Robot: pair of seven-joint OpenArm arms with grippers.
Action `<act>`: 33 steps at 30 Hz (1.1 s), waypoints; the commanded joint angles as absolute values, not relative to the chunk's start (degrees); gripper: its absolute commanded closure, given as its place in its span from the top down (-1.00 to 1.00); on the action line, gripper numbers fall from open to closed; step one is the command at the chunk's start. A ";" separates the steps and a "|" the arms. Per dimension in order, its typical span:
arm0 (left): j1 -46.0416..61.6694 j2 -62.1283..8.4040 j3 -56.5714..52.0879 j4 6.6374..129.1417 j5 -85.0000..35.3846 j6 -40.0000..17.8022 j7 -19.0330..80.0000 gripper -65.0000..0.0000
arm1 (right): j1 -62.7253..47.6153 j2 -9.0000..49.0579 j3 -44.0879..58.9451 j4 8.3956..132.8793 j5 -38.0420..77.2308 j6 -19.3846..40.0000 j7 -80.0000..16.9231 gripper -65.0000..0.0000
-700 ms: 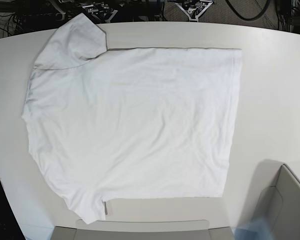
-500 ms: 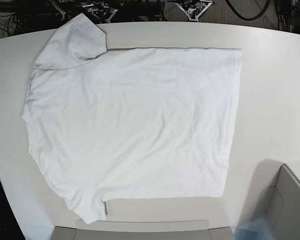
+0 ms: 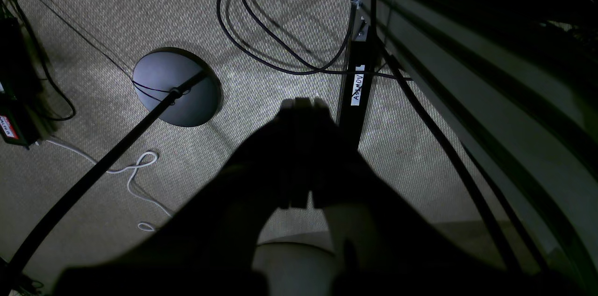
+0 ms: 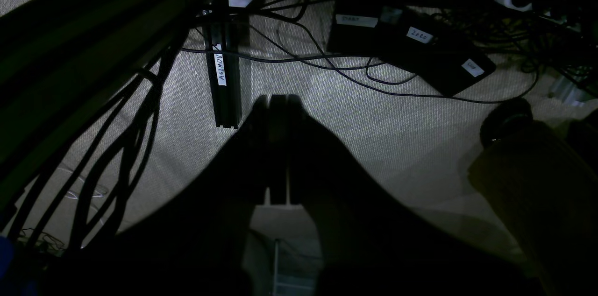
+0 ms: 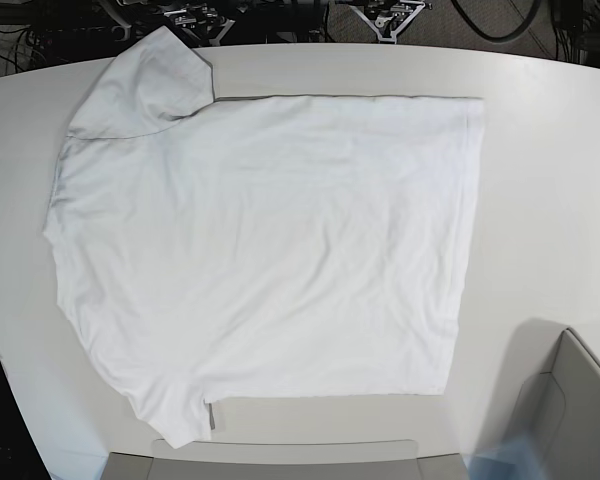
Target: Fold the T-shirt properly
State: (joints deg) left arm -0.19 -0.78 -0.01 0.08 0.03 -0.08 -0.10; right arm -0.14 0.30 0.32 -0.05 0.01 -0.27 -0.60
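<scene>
From the right wrist view, the right gripper (image 4: 279, 100) hung as a dark silhouette over woven carpet (image 4: 373, 132), its jaws pressed together with no gap showing. At eleven o'clock from it stood a black post (image 4: 223, 81) bearing a white handwritten label, with thin cables (image 4: 327, 65) trailing across the floor behind. Toward one o'clock lay black labelled boxes (image 4: 411, 53), and at three o'clock a dark caster wheel (image 4: 507, 121).
</scene>
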 commanded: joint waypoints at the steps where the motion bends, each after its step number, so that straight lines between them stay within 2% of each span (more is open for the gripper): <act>1: -0.31 -0.48 -0.13 0.00 0.22 -0.22 -0.31 -0.99 | 0.04 0.40 0.40 0.00 0.31 -0.31 -0.48 -0.99; 25: 0.04 -0.57 -0.13 0.00 0.22 -0.57 -0.75 -0.99 | -0.40 1.10 0.48 0.00 0.40 -0.31 -0.22 -0.99; 30: 2.51 -1.54 -0.31 0.00 0.13 -0.66 -9.54 -1.00 | -1.98 2.59 0.57 0.04 1.89 -0.31 1.71 -1.00; 33: 6.11 -2.42 -0.31 0.00 0.13 -0.66 -18.59 -0.99 | -5.49 3.47 0.48 0.04 5.58 -0.31 9.80 -1.00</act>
State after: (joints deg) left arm 5.32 -2.11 -0.12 0.14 0.01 -0.95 -19.09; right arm -4.84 3.18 0.43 0.21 5.74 -0.40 10.85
